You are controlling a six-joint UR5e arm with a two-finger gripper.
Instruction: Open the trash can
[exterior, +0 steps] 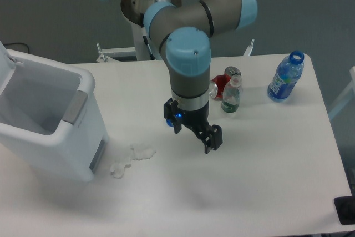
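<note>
Trash can (pixel 44 120): large white boxy bin with rounded corners, standing at the left end of the white table (pixel 260 181) and cropped by the left frame edge. Its top is open, showing a pale, shadowed interior; the white lid (pixel 6 62) is raised at the far left, only partly in view. A grey panel (pixel 75 106) lies along the rim on the side facing the arm, and a second grey patch (pixel 98 154) marks the lower right corner of the body.

Gripper (pixel 194 129): black, pointing down over the middle of the table, well apart from the bin. From this angle the spacing of its fingers cannot be told; nothing is seen in its hold.

Two crumpled white scraps (pixel 133 158) lie on the table just beside the bin's base, between bin and gripper. Behind the arm are a red can (pixel 224 84) on its side and a small clear bottle (pixel 232 97), close together; a blue bottle (pixel 286 77) stands near the far right edge. Broad bare tabletop extends along the near side and to the right. Grey floor (pixel 55 9) surrounds the table.
</note>
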